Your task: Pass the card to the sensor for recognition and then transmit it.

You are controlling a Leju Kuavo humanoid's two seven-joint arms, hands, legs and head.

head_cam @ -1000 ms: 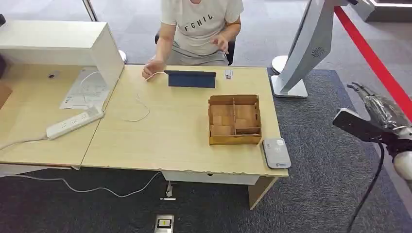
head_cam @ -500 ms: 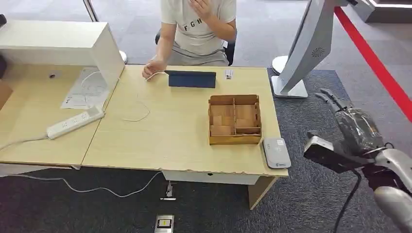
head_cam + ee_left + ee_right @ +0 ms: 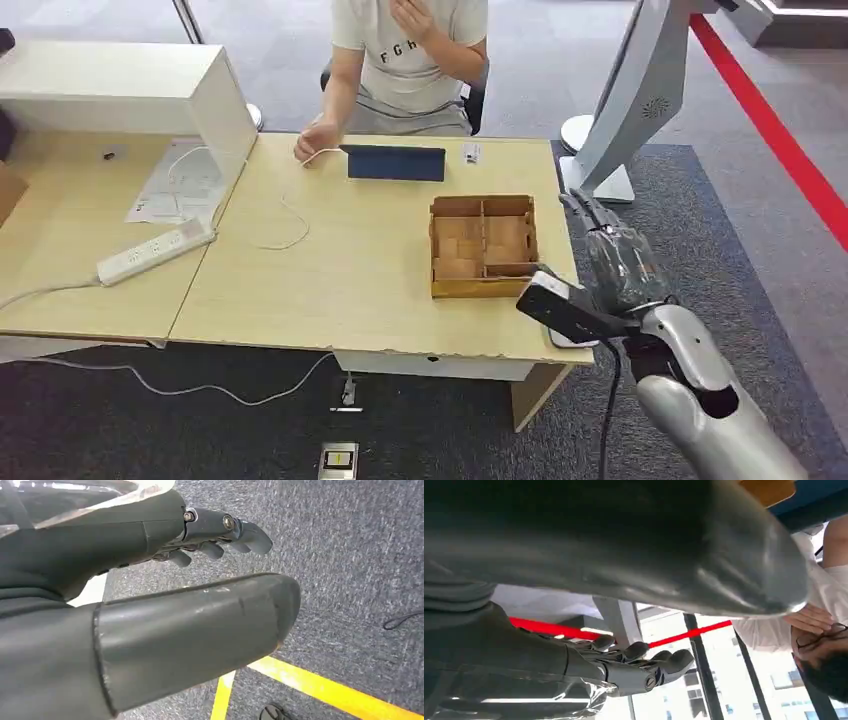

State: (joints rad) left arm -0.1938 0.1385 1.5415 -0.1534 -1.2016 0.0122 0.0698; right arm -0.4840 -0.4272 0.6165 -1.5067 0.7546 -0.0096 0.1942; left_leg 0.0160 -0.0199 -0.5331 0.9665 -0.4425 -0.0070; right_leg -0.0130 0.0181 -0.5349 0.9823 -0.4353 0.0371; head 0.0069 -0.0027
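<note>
My right hand (image 3: pixel 615 265) is spread with nothing in it, the fingers straight and apart, pointing away from me. It hovers at the table (image 3: pixel 360 270) edge. The sensor (image 3: pixel 575 343) lies just under my wrist, mostly hidden. What I take for the card (image 3: pixel 470 152) is a small pale thing well ahead of my fingers and off to their left, past the box (image 3: pixel 483 247), flat on the table near the person (image 3: pixel 405 60).

I judge it light, stiff and thin, lying too flush for fingers to get under. I would pinch it by an edge between thumb and finger, perhaps after sliding it towards the table's rim. It looks smooth, so it could slip.

The head view gives the card, box and sensor. The right wrist view shows my fingers (image 3: pixel 639 665) from beneath, with nothing held. The left wrist view shows my left hand (image 3: pixel 150 580) over carpet, also spread and holding nothing.
</note>
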